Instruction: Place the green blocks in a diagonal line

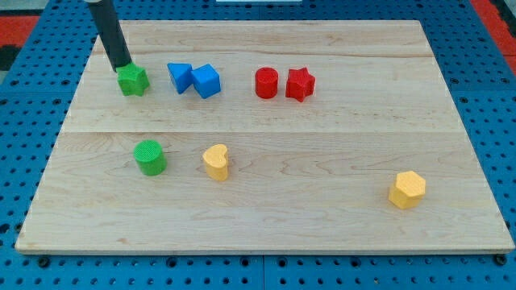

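Note:
A green star block (133, 80) sits near the board's upper left. A green cylinder (150, 157) stands below it, left of centre. My tip (121, 67) is at the star's upper left edge, touching or nearly touching it. The dark rod slants up to the view's top left.
A blue triangle (179, 76) and a blue cube (206, 81) sit right of the green star. A red cylinder (266, 83) and a red star (299, 84) lie further right. A yellow heart (216, 161) and a yellow hexagon (407, 189) lie lower. The wooden board (322, 217) rests on blue pegboard.

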Motion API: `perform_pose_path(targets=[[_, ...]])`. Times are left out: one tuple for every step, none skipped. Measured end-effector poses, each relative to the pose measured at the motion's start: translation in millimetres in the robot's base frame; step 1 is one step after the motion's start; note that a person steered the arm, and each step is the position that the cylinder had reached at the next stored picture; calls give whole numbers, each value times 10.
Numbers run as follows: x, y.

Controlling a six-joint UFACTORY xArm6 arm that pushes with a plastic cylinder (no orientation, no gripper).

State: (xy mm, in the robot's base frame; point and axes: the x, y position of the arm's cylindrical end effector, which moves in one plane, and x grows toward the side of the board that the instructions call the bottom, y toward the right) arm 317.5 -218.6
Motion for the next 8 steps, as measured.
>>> perform_pose_path(targets=[[-217, -363], [83, -853], [981, -305], [1384, 478], [1621, 576], [1660, 981], [1938, 1330], [1826, 1926]])
